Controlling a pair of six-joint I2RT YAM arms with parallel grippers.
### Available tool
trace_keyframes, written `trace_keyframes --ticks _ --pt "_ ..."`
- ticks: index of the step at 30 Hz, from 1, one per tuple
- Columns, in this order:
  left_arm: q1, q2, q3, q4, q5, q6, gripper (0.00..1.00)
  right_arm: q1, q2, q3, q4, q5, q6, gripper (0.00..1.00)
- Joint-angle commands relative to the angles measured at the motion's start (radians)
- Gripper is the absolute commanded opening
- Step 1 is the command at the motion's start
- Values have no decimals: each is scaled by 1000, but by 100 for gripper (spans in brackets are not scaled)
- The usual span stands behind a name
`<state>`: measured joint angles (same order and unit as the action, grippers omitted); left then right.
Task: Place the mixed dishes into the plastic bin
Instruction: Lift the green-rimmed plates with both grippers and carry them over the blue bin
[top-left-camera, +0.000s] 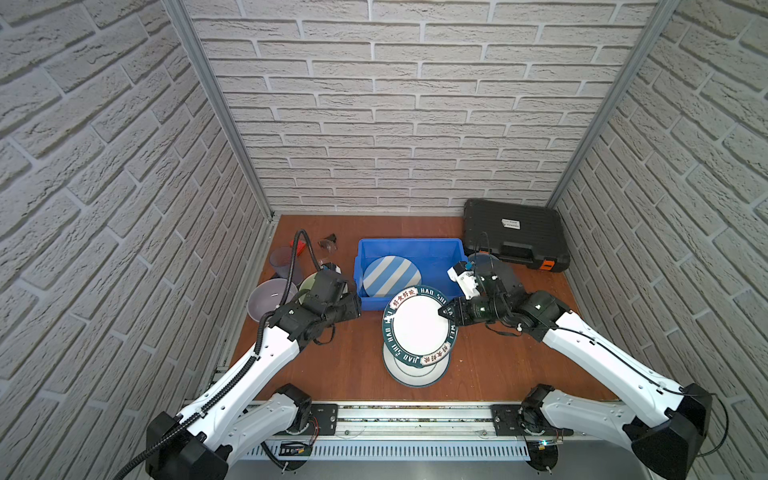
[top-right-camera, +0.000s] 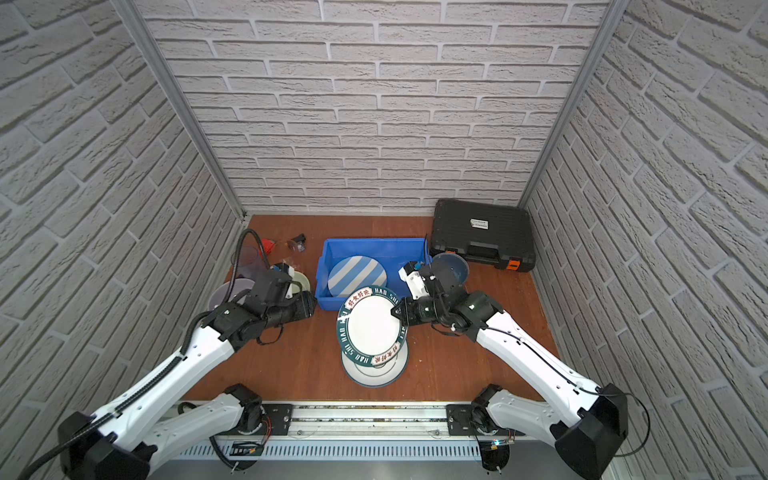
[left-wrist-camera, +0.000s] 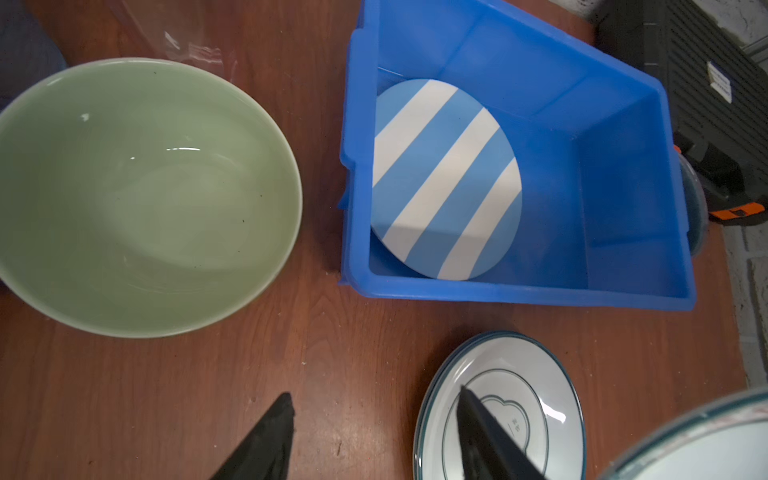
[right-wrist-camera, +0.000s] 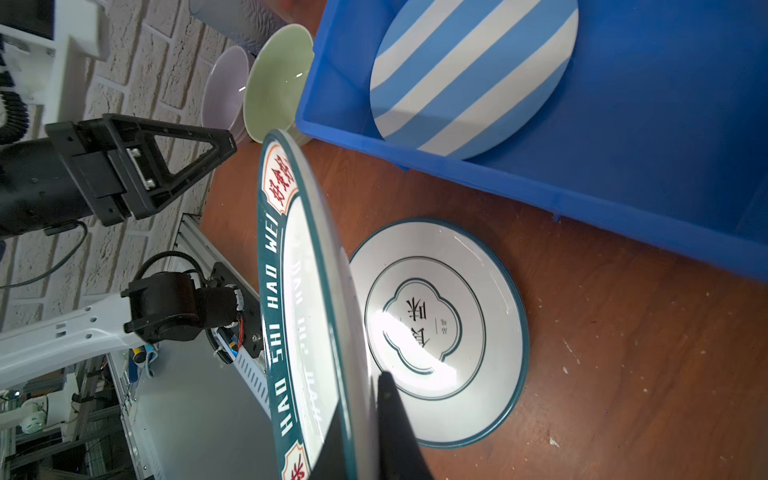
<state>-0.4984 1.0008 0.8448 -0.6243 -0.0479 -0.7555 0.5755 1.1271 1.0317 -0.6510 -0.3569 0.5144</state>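
Observation:
The blue plastic bin (top-left-camera: 409, 242) holds a blue-white striped plate (top-left-camera: 390, 276) leaning on its left wall. My right gripper (right-wrist-camera: 361, 399) is shut on the rim of a teal-rimmed lettered plate (top-left-camera: 417, 324). It holds this plate tilted above a second teal-rimmed white plate (top-left-camera: 415, 374) that lies on the table in front of the bin. My left gripper (left-wrist-camera: 374, 395) is open and empty over bare table, between the pale green bowl (left-wrist-camera: 141, 195) and that lower plate (left-wrist-camera: 532, 374), close to the bin's front left corner.
A lavender bowl (top-left-camera: 266, 299) and a translucent tumbler (top-left-camera: 282, 262) stand left of the green bowl. A dark blue bowl (top-left-camera: 498, 266) sits right of the bin, behind my right wrist. A black tool case (top-left-camera: 515, 237) fills the back right corner. A red tool (top-left-camera: 300, 248) lies at back left.

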Motion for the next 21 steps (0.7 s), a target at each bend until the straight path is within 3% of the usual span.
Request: trace_keyframes --ticks 1,10,21 --pt "47 53 44 28 71 74 62 -29 50 88 40 9 -17 6" --pt "92 262 125 106 87 145 52 -111 251 252 197 105 22 6" --pt "111 422 178 156 75 177 41 -151 579 381 402 87 67 6"
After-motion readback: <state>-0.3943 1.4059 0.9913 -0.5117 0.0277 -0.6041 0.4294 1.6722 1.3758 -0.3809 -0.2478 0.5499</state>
